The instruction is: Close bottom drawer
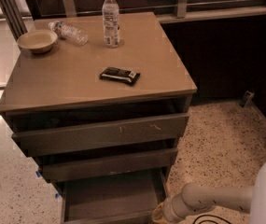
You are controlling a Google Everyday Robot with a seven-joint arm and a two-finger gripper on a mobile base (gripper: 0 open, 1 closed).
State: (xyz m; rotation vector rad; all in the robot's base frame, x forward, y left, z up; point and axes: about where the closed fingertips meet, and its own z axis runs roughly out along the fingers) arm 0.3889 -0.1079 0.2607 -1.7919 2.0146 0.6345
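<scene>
The bottom drawer is pulled out at the foot of the cabinet, a shallow dark grey-brown tray with nothing visible inside. Its front panel runs along the frame's lower edge. My gripper sits at the drawer's front right corner, low near the floor, at the end of my white arm, which reaches in from the right. Above it are the middle drawer front and the top drawer front with pale scratches, both slightly ajar.
On the cabinet top stand an upright water bottle, a lying bottle, a tan bowl and a dark snack bar. Speckled floor lies to the right, a dark wall unit behind.
</scene>
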